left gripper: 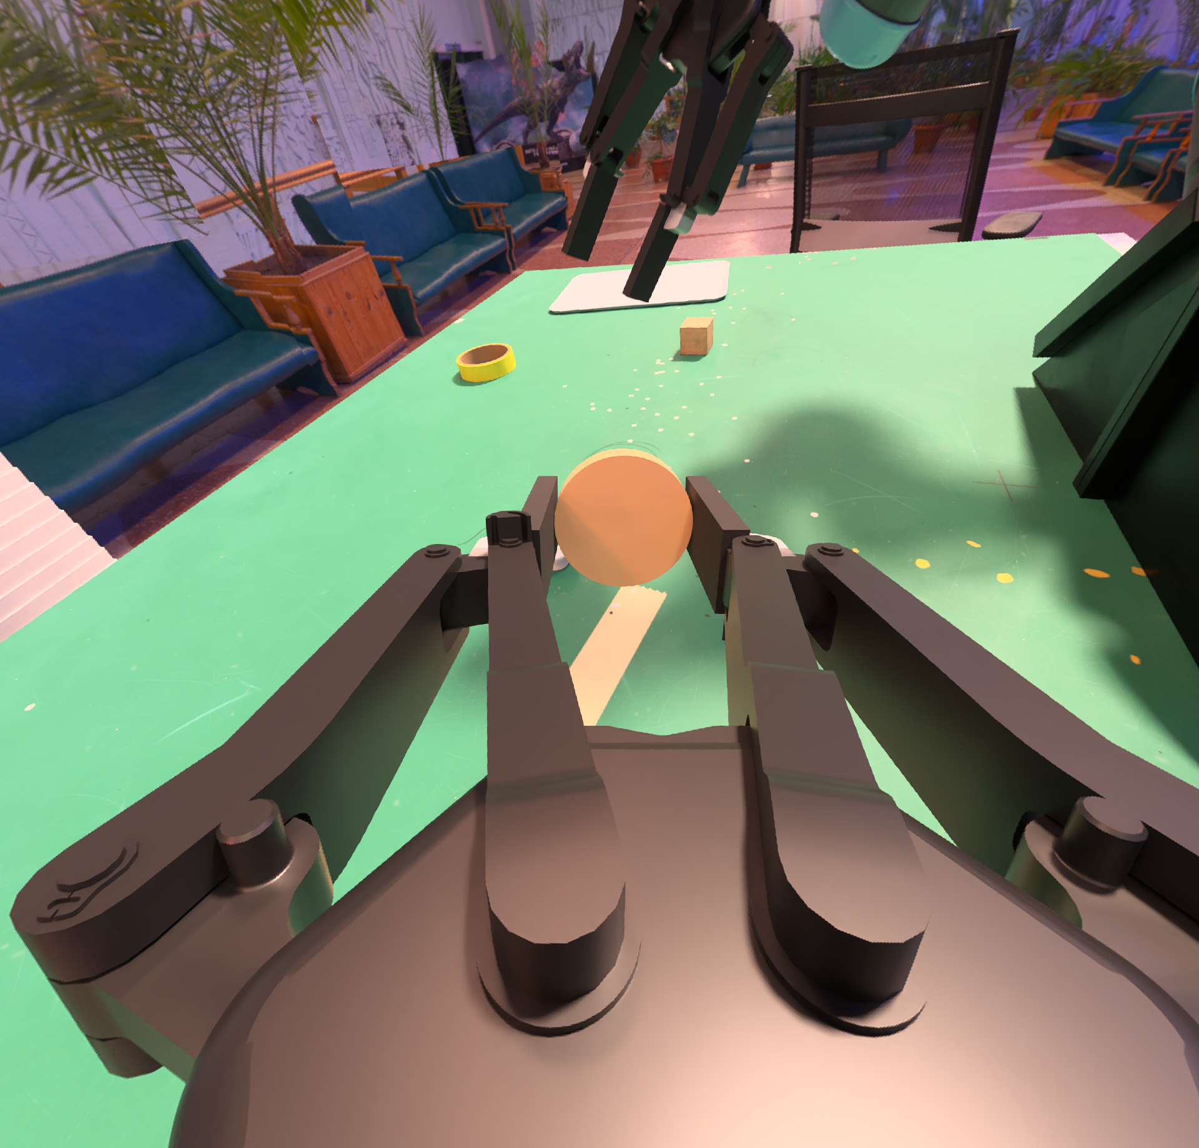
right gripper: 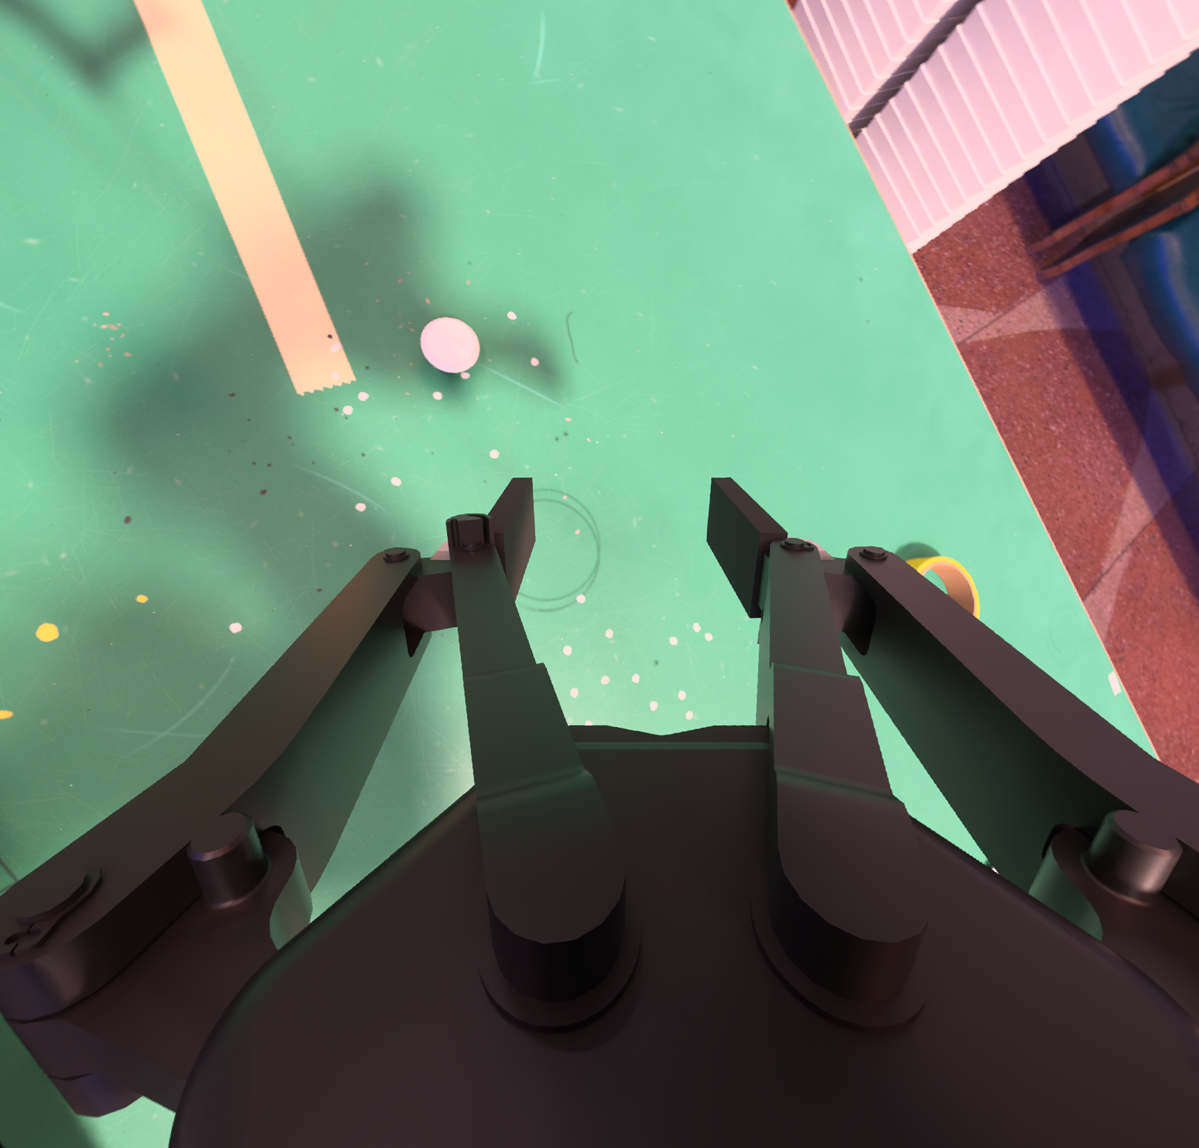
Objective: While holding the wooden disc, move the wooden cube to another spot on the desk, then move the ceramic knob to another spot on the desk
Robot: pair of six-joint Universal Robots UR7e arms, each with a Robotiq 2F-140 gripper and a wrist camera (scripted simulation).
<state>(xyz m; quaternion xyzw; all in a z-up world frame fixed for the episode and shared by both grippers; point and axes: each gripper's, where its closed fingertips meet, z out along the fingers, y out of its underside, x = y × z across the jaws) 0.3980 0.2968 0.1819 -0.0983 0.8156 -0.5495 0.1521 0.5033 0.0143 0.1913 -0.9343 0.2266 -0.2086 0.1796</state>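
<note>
While the green bench (left gripper: 259,630) spreads wide under both arms, the left claw (left gripper: 621,520) is clamped on the wooden disc (left gripper: 623,520), held clear of the surface. Farther off, the right claw (right gripper: 621,520) hangs above the bench with fingers apart and nothing between them. A white pad (left gripper: 642,286) lies at the far end. Nearer sit a yellow tape roll (left gripper: 485,362) and the wooden cube (left gripper: 696,336), well apart. The ceramic knob (right gripper: 449,345) rests beside a pale tape strip (right gripper: 240,189).

One wooden disc (left gripper: 621,520), one wooden cube (left gripper: 696,336), one ceramic knob (right gripper: 449,344), one yellow tape roll (left gripper: 486,362), one white pad (left gripper: 688,280).
</note>
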